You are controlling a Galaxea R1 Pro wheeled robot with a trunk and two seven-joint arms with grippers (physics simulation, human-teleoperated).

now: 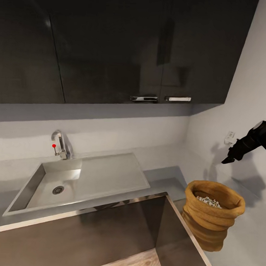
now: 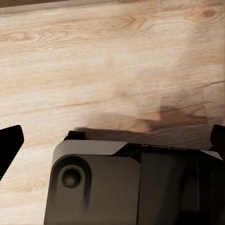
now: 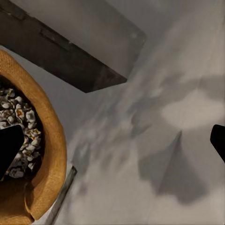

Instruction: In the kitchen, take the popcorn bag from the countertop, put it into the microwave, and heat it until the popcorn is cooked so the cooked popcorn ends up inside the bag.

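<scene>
The popcorn bag (image 1: 212, 221), a tan-mustard sack with a rolled rim, stands upright on the grey countertop (image 1: 166, 179) in the corner at the right. Whitish popcorn (image 1: 208, 201) lies inside it. My right gripper (image 1: 227, 160) hangs in the air above and behind the bag, apart from it, fingers pointing down. In the right wrist view the gripper (image 3: 112, 147) is open, with the bag (image 3: 49, 154) and its popcorn (image 3: 21, 112) off to one side. My left gripper (image 2: 112, 140) is open, holding nothing, over the wooden floor. The microwave is out of view.
A steel sink (image 1: 88, 177) with a tap (image 1: 59, 144) is set in the counter at the left. Dark glossy wall cabinets (image 1: 113, 51) hang overhead. A white socket (image 1: 229, 137) sits on the right wall. Wooden floor (image 2: 112, 56) and my base (image 2: 131, 183) lie below.
</scene>
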